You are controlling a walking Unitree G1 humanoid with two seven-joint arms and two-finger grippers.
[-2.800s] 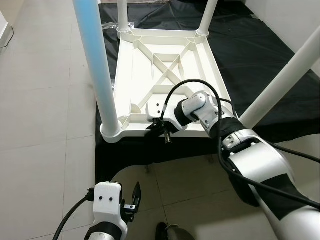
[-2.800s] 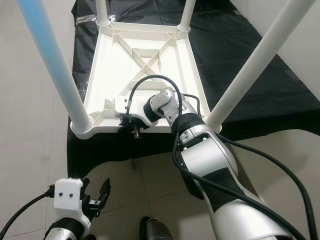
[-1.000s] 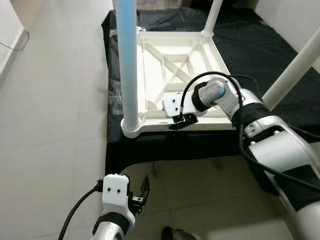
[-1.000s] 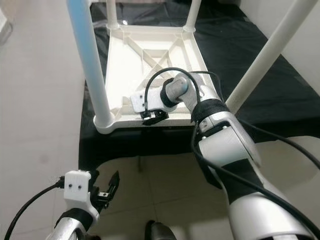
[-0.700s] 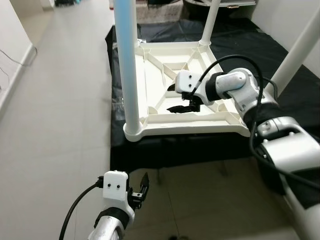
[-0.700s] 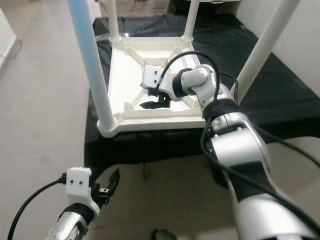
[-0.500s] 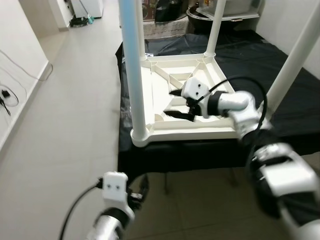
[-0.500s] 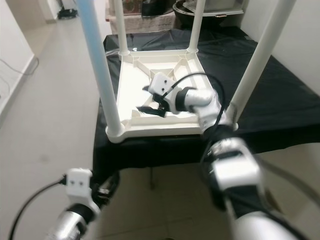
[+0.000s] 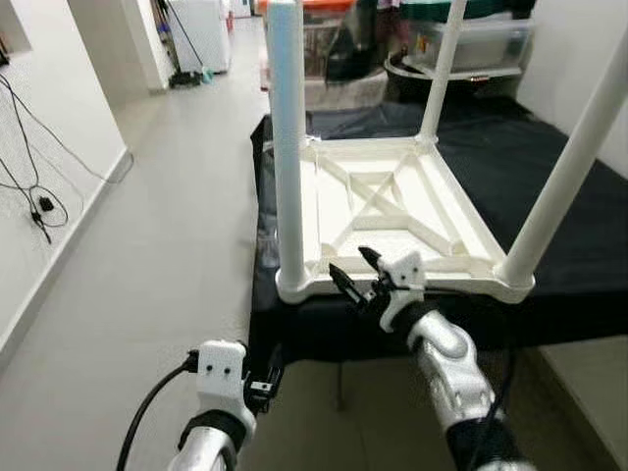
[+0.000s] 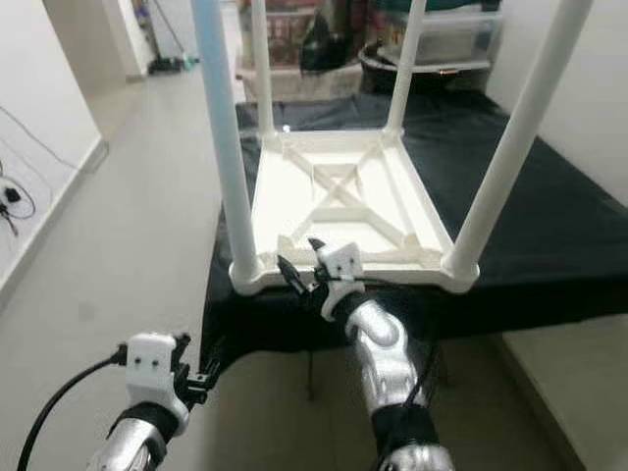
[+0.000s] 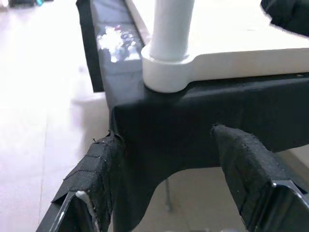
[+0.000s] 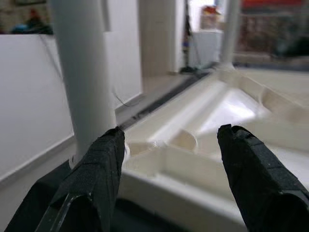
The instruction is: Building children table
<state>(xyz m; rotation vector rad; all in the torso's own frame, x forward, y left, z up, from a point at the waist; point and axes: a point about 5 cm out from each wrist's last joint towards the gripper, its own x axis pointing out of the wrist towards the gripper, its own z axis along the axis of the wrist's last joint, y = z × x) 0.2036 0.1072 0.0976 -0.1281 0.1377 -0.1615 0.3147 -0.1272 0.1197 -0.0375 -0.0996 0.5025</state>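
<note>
— White plastic, all of it: the children's table [image 9: 388, 211] lies upside down on a black cloth [image 9: 549, 177] spread over a low platform, its ribbed underside facing up and four legs standing upright from the corners. The near-left leg [image 9: 287, 147] rises from a round socket at the corner nearest the robot's left side.

— Where is the right gripper?

— The right gripper [image 9: 355, 275] hangs just in front of the table's near edge, close to that near-left corner, with the silver right arm [image 9: 446, 363] reaching up from below. Its two black fingers are spread wide with nothing between them. In the right wrist view the near-left leg stands just beyond one finger [image 12: 96, 179] and the ribbed underside lies between and beyond the pair; the fingers appear apart from the plastic.

— And the left one?

— The left gripper [image 11: 171, 188] is over the pale tiled floor [image 9: 128, 294] in front of the platform, at about the table's height. Its fingers are also parted and hold nothing. Its wrist camera looks down at the draped black cloth and the corner socket with the leg in it.

— Anything else around?

— A white wall [image 9: 39, 177] with dangling cables runs along the robot's left, and storage bins [image 9: 481, 39] sit at the far end behind the platform.
</note>
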